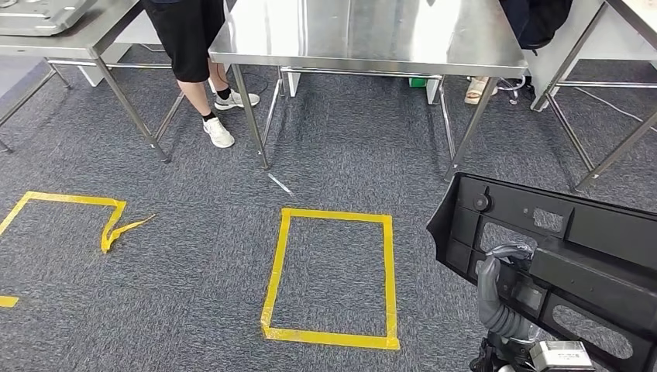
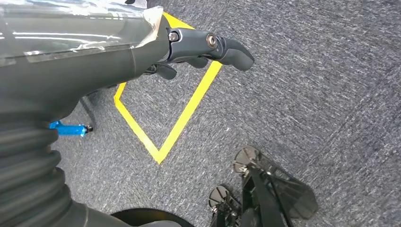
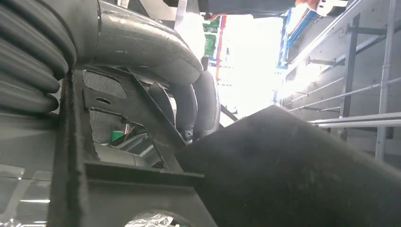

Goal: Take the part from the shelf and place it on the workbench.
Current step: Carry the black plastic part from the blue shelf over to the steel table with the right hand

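Part (image 1: pixel 558 256), a large black moulded panel with cut-outs and ribs, is sitting low on the robot's right side in the head view, carried off the floor and already away from any shelf. The right robot hand (image 1: pixel 500 271) is gripping it from below, grey fingers curling up over a rib near the panel's left end; in the right wrist view those fingers (image 3: pixel 194 104) are wrapping round a black bar of the panel, so the grasp is looking firm. The panel's long axis is running from its near-left corner out towards the right edge of the head view, tilted, with most of its length hanging to the right of the grip.

The surface (image 1: pixel 372 35), a bare stainless steel workbench, is lying ahead and to the left of the carried part, beyond a yellow tape rectangle (image 1: pixel 333 275) on the carpet. So the coming move, as I judge it, is turning on bringing the part forward and up onto that top, which is standing well apart from the hand for now.

The left robot hand (image 2: pixel 208 47) is hanging over the carpet, holding nothing, fingers loosely curled yet apart. It is far from the part, so the right arm is doing all the carrying.

A person's legs (image 1: pixel 205 77) are standing beside the workbench's left legs. No containers are in sight.
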Controlling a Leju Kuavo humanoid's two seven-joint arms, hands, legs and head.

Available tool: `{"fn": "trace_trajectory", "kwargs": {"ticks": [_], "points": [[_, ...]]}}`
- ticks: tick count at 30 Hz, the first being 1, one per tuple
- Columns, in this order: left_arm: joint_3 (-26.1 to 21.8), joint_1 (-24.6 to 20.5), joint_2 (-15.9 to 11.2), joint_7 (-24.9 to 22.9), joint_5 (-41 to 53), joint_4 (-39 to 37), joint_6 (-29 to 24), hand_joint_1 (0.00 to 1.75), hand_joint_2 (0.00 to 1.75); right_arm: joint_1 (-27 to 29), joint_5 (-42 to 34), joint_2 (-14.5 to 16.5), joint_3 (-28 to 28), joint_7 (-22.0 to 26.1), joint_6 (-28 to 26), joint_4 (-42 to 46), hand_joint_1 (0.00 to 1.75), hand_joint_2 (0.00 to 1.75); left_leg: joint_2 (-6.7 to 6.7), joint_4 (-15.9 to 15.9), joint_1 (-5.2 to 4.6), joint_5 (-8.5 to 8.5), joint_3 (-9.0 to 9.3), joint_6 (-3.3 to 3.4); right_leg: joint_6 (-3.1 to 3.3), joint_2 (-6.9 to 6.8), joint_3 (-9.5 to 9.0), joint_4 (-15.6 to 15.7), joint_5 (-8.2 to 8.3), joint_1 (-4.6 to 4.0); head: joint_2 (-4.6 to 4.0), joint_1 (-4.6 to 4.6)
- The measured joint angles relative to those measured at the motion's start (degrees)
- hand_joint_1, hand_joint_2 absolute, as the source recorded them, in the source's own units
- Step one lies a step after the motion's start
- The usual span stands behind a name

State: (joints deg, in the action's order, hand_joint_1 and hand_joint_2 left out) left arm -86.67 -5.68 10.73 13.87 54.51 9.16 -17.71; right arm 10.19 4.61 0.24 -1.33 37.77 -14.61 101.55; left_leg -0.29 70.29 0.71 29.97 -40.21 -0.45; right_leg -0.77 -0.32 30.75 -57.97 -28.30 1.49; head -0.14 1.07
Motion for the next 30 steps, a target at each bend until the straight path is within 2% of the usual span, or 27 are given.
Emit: {"fn": "trace_trajectory", "kwargs": {"ticks": [2,4,5,8,10,12,14,16,17,18,19,21,22,23,25,27,28,30], "points": [[0.0,0.0,0.0,0.1,0.0,0.0,0.1,0.0,1.75,0.0,-0.1,0.0,0.0,0.0,-0.1,0.0,1.75,1.75,0.32,-7.4,-0.07,-2.91,4.01,0.38,-0.25,-0.16,-0.16,0.0,-0.2,-0.17,-0.01,0.01],[-0.1,-0.1,0.0,0.1,-0.1,0.0,0.2,0.0,1.75,0.0,-0.1,0.0,0.0,0.0,-0.3,0.0,1.75,1.75,0.49,-11.2,-0.2,-3.78,6.05,0.74,-0.6,-0.25,-0.13,-0.2,-0.48,-0.61,0.0,-0.09],[-0.1,-0.1,0.0,0.2,-0.1,0.0,0.3,0.0,1.75,0.0,-0.2,0.0,0.0,0.0,-0.4,0.0,1.75,1.75,0.46,-11.6,-0.29,-3.71,6.21,0.8,-0.67,-0.28,0.0,-0.2,-0.62,-0.91,0.0,-0.19],[-0.2,-0.1,0.0,0.2,-0.2,0.0,0.4,0.0,1.75,0.3,-0.2,-0.1,0.0,0.0,-0.6,0.1,1.75,1.75,0.27,-11.6,-0.78,-3.69,6.25,1.11,-0.75,-0.38,0.07,0.0,-0.72,-0.94,0.0,-0.33],[-0.3,-0.1,0.0,0.2,-0.3,0.0,0.4,0.0,1.75,0.3,-0.2,0.0,0.0,0.0,-0.7,0.1,1.75,1.75,0.11,-11.7,-1.17,-3.57,6.29,1.98,-1.63,-0.56,-0.43,0.7,-0.47,-0.62,0.0,-0.29],[-0.3,-0.1,0.0,0.2,-0.2,0.0,0.4,0.0,1.75,0.4,-0.3,-0.1,0.0,0.0,-0.9,0.2,1.75,1.75,0.08,-12.5,-0.94,-3.87,6.67,3.0,-2.42,-0.58,-0.43,0.3,-0.79,-0.4,0.0,-0.31],[-0.3,-0.2,0.1,0.2,0.0,0.0,0.4,0.0,1.75,0.6,-0.3,-0.2,0.0,0.0,-1.1,0.4,1.75,1.75,0.09,-13.1,-0.58,-4.18,7.04,3.55,-2.24,-0.35,1.81,-4.1,-2.83,-0.34,0.0,-0.55],[-0.3,-0.2,0.1,0.0,0.1,0.0,0.5,0.0,1.75,1.0,-0.3,-0.2,0.0,0.0,-1.4,0.4,1.75,1.75,-0.05,-13.1,-0.58,-4.06,7.09,3.73,-2.05,-0.13,6.01,-12.0,-5.52,-0.36,0.01,-0.74],[-0.3,-0.2,0.1,-0.1,0.2,0.0,0.5,0.0,1.75,1.3,-0.3,-0.3,0.1,0.0,-1.5,0.4,1.75,1.75,-0.16,-13.1,-0.59,-3.95,7.17,3.7,-2.22,-0.06,7.68,-14.8,-6.09,-0.33,0.01,-0.75],[-0.3,-0.2,0.1,-0.3,0.3,0.0,0.5,0.0,1.75,1.5,-0.3,-0.3,0.1,0.0,-1.6,0.4,1.75,1.75,-0.29,-13.1,-0.58,-3.81,7.31,3.6,-2.59,-0.02,8.39,-15.5,-5.76,-0.28,0.01,-0.77],[-0.3,-0.2,0.1,-0.4,0.4,0.0,0.5,0.0,1.75,1.6,-0.3,-0.3,0.1,0.0,-1.7,0.4,1.75,1.75,-0.43,-13.1,-0.53,-3.65,7.55,3.42,-3.13,-0.01,7.85,-13.8,-4.52,-0.16,0.01,-0.78],[-0.3,-0.2,0.1,-0.8,0.4,0.0,0.5,0.0,1.75,1.7,-0.4,-0.3,0.1,0.0,-1.8,0.4,1.75,1.75,-0.67,-13.0,-0.45,-3.18,8.16,2.83,-4.08,-0.02,4.34,-6.0,-1.03,0.13,0.01,-0.85],[-0.3,-0.2,0.1,-0.9,0.4,0.0,0.4,0.0,1.75,1.7,-0.4,-0.3,0.1,0.0,-1.8,0.4,1.75,1.75,-0.76,-12.9,-0.53,-2.79,8.38,2.45,-4.0,-0.01,2.66,-2.6,0.11,0.19,0.01,-0.87],[-0.3,-0.3,0.0,-1.0,0.3,0.0,0.3,0.0,1.75,1.7,-0.5,-0.3,0.1,0.0,-1.8,0.5,1.75,1.75,-0.83,-12.8,-0.63,-2.43,8.52,2.08,-3.56,0.01,1.57,-0.5,0.67,0.13,0.01,-0.85],[-0.3,-0.3,0.0,-1.1,0.1,0.0,0.0,0.0,1.75,1.6,-0.5,-0.3,0.0,0.0,-1.8,0.5,1.75,1.75,-0.87,-12.9,-0.66,-1.89,8.71,1.42,-2.14,0.07,1.0,0.2,0.52,-0.21,0.01,-0.78],[-0.4,-0.4,0.0,-1.2,0.0,0.0,-0.1,0.0,1.75,1.6,-0.5,-0.3,0.1,0.0,-1.8,0.6,1.75,1.75,-0.76,-12.4,-0.32,-1.39,8.77,0.8,-1.03,0.14,0.45,0.3,0.29,-0.09,0.0,-0.67],[-0.5,-0.5,0.0,-1.2,0.0,0.0,-0.2,0.0,1.75,1.5,-0.5,-0.3,0.1,0.0,-1.8,0.6,1.75,1.75,-0.64,-10.9,-0.2,-0.73,8.2,0.51,-0.51,0.15,-0.02,0.4,0.08,0.04,0.0,-0.55],[-0.6,-0.5,0.0,-1.2,-0.1,0.0,-0.2,0.0,1.75,1.5,-0.5,-0.3,0.1,0.0,-1.8,0.6,1.75,1.75,-0.32,-4.2,-0.11,1.64,4.58,0.07,0.36,0.07,-0.97,0.4,-0.55,0.07,0.0,-0.31]]}}
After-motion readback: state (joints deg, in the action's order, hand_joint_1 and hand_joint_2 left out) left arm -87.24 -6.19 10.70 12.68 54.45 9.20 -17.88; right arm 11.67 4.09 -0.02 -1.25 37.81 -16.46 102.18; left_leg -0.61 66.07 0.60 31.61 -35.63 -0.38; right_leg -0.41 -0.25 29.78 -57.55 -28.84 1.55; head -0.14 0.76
